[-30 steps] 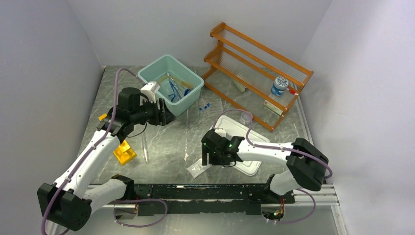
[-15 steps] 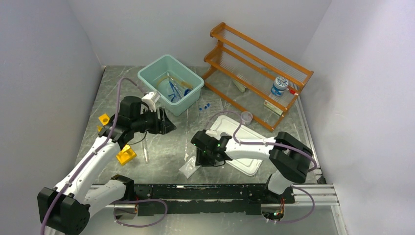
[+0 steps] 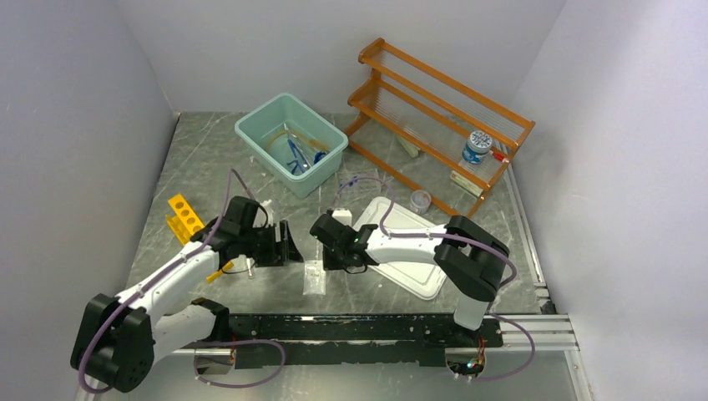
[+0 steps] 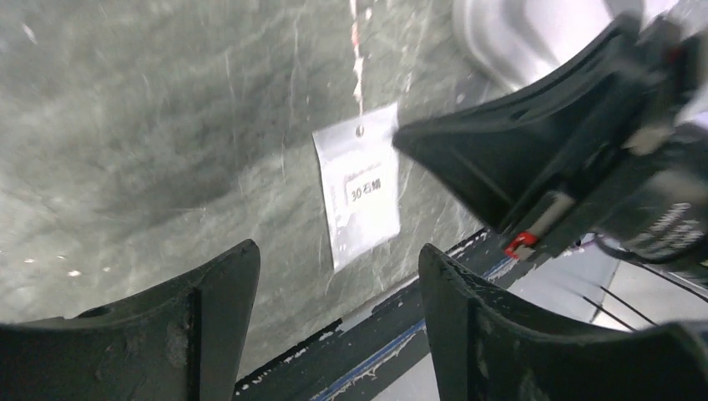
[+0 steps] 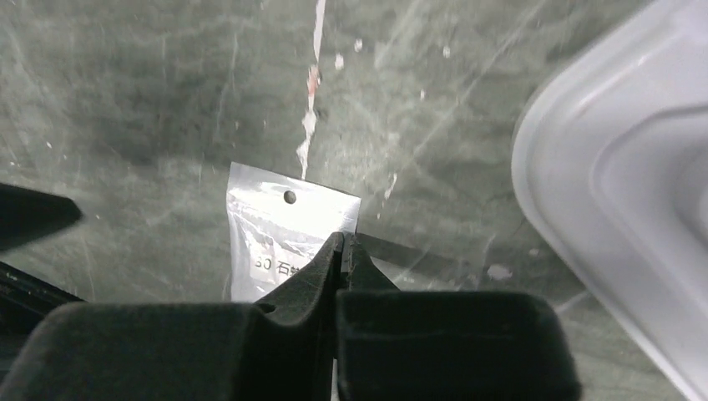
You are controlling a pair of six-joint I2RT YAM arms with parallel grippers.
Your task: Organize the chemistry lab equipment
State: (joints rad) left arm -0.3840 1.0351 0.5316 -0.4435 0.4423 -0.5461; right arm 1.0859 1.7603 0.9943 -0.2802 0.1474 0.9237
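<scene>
Nearest: small plastic bag (image 4: 361, 196) lies flat on the counter (image 3: 209, 159).
Right gripper (image 5: 342, 242): fingers pressed together, tips on the bag's edge, apparently nipping the film.
Left gripper (image 4: 336, 255): fingers spread, empty, facing the bag.
Beside the right gripper: white tray (image 3: 417, 267), nothing in it.
Further out: yellow rack (image 3: 184, 216) and blue-capped vials (image 3: 349, 180) loose on the counter.
Far: teal bin (image 3: 262, 110) already holds several items; a jar (image 3: 477, 146) stands on the orange shelf (image 3: 434, 83).
Judged about midway; bag, rack and vials not yet put away.
</scene>
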